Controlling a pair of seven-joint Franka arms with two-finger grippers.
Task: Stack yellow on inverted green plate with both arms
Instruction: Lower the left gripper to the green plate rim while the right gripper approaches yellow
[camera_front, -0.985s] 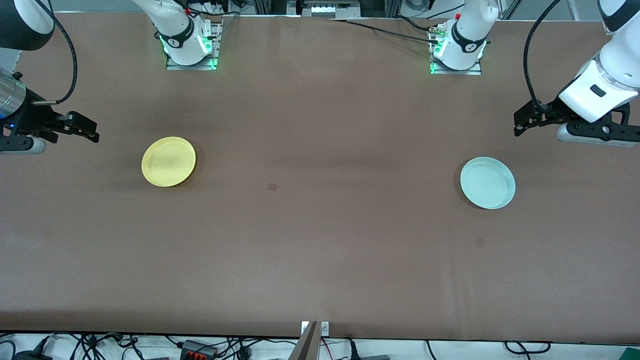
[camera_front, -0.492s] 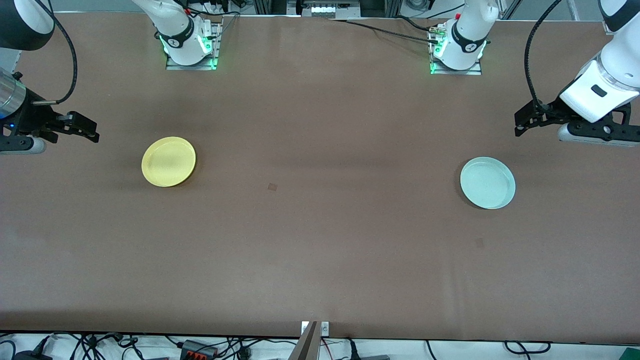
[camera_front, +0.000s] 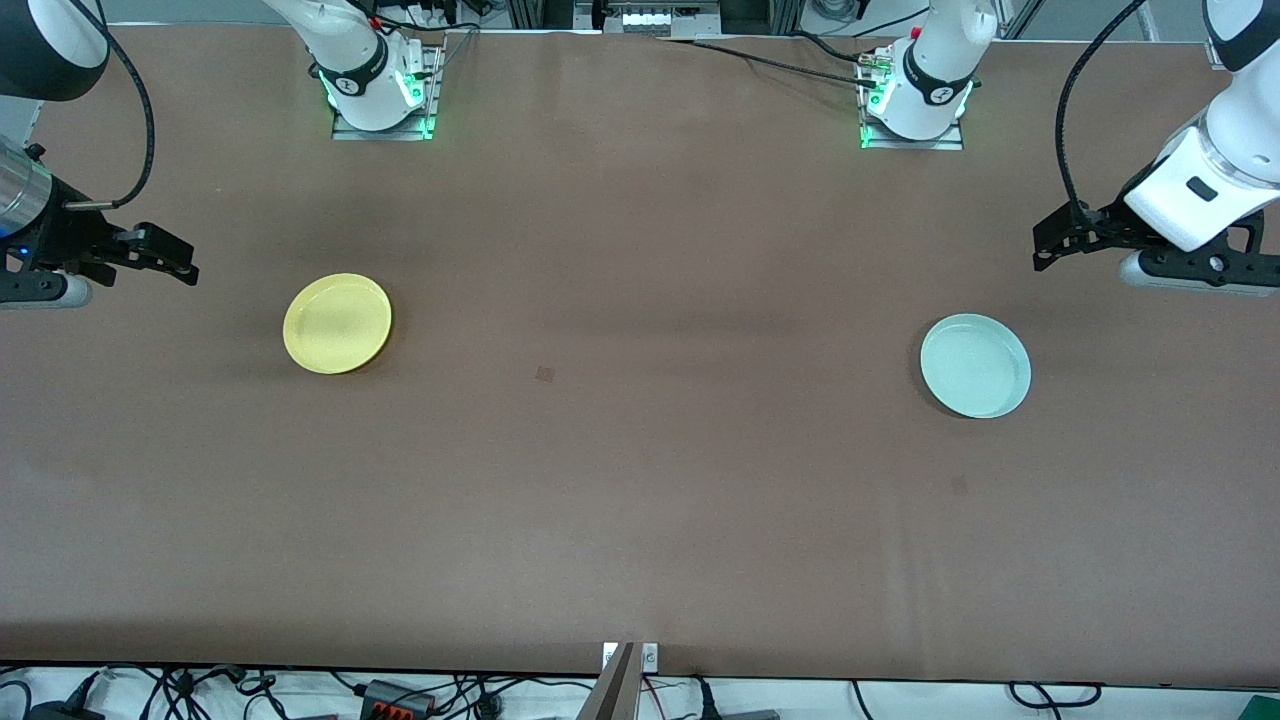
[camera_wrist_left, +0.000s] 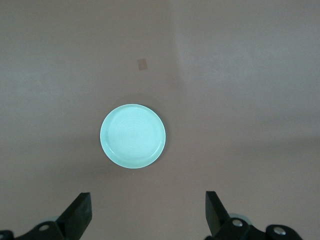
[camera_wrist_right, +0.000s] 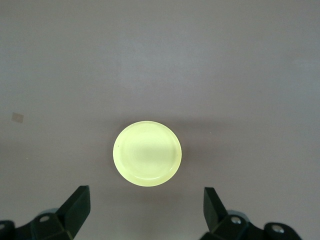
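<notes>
Yellow plate (camera_front: 337, 323) lies rim-up on the brown table (camera_front: 640, 500) toward the right arm's end, well apart from the green plate (camera_front: 975, 365), which also sits rim-up toward the left arm's end, so it is not yet inverted. Both plates look small, shallow, stiff and light, with smooth surfaces that may slip between narrow fingers; the raised rim seems the only place to pinch, since each lies flat on the table. The green one will probably need a rim hold firm enough to survive being turned over. The right end effector (camera_front: 150, 255) hangs over bare table near the yellow plate, fingers spread and empty; the left end effector (camera_front: 1075, 240) hangs near the green plate, likewise spread and empty. Nothing stands between the plates except a small dark mark (camera_front: 544, 374) on the table.
</notes>
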